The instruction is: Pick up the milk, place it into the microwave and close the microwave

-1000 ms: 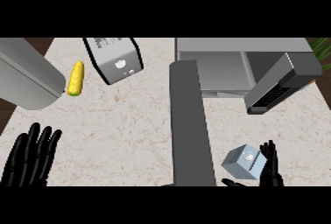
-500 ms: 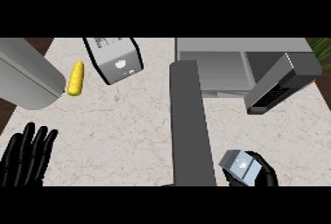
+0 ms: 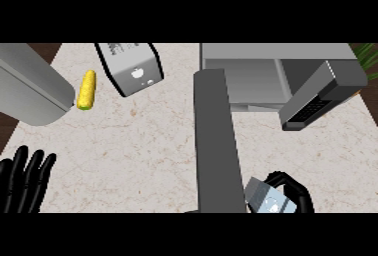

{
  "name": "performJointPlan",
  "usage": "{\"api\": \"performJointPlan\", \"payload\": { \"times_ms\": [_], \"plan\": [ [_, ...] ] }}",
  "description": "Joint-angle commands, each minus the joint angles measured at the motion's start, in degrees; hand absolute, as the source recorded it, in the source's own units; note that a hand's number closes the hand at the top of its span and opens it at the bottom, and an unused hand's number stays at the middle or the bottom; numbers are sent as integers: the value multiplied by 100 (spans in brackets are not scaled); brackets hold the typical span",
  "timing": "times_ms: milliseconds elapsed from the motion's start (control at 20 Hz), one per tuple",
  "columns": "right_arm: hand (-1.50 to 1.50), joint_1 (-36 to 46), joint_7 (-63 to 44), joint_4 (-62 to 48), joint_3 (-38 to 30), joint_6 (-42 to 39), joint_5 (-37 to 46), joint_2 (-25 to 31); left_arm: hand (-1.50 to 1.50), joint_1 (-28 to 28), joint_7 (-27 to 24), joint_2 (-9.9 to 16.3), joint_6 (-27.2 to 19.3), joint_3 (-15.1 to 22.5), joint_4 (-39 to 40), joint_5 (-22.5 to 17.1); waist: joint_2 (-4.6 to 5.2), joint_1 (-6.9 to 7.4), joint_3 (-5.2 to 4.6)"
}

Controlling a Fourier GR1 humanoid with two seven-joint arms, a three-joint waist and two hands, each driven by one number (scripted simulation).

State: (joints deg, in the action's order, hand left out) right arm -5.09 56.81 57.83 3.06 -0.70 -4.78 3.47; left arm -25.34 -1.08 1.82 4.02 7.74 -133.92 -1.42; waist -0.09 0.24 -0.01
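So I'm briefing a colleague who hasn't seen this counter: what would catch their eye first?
Probably the microwave at the upper right, its door swung wide open and stretching down the middle of the view. Next, at the lower right, the right hand curled round the milk. A yellow corn cob stands out at the upper left, while the left hand rests open at the lower left edge.

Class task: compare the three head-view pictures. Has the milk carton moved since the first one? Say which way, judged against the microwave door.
Yes. The milk carton, now in the curled right hand, has shifted towards the view's lower edge and closer to the open microwave door.
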Motion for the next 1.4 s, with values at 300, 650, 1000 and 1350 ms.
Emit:
{"api": "performJointPlan", "payload": {
  "times_ms": [300, 650, 1000, 1350],
  "plan": [
    [150, 465, -267, -11, -92, -452, -50, 263, -150, 114, 390, 22, -13, -222, -120, -304, 4, -7, 1],
    [150, 1295, -1229, 317, 35, 503, 385, -121, -150, -24, -398, 1, 184, -460, 526, -327, 5, 28, -2],
    [150, 2503, -2460, 33, -2, 1467, 934, -262, -150, 447, -123, 144, 221, -739, 749, -459, 19, 17, -1],
    [150, 4119, -2501, -1971, -634, 2017, 1206, 46, -150, 332, 133, 231, 349, -882, 514, -740, 47, 116, 5]
  ]
}}
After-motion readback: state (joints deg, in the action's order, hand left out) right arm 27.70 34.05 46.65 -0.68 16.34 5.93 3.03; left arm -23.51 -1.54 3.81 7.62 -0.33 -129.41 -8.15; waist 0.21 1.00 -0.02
